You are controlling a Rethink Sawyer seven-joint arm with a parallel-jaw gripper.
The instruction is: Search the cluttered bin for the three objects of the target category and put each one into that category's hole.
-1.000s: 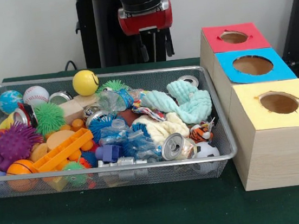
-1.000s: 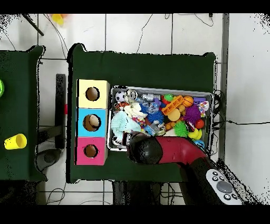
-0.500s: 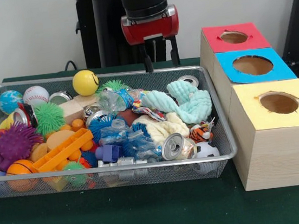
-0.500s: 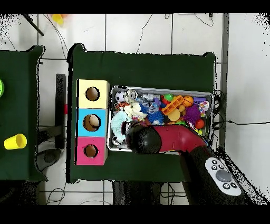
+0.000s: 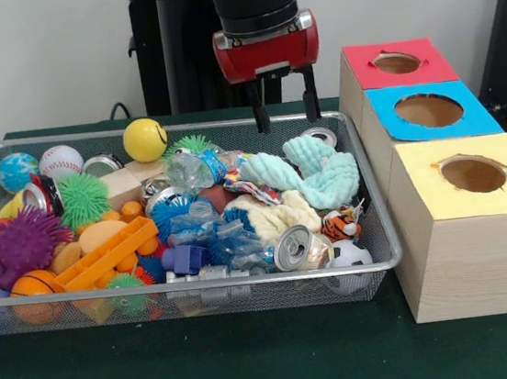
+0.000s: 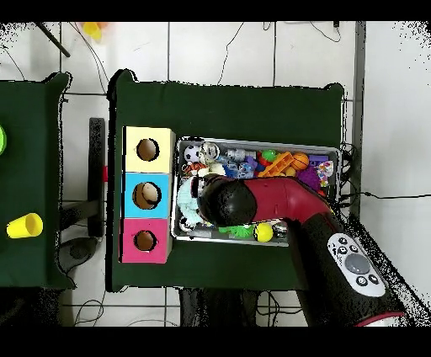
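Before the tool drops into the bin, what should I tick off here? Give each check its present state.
1. Tool open: ok.
2. Tool empty: ok.
3. Tool above the wire bin, clear of the clutter: ok.
4. Mint cloth lies under the tool: ok.
5. Red hole, blue hole, yellow hole unblocked: ok.
6. Which category is the target: cannot tell.

The robot's arm (image 6: 278,206) has a glossy red shell with black joints. The wrist is a black cylinder above a red collar with a silver ring. Two thin black fingers (image 5: 262,114) hang below. A grey oval button panel (image 6: 357,266) sits on the arm.
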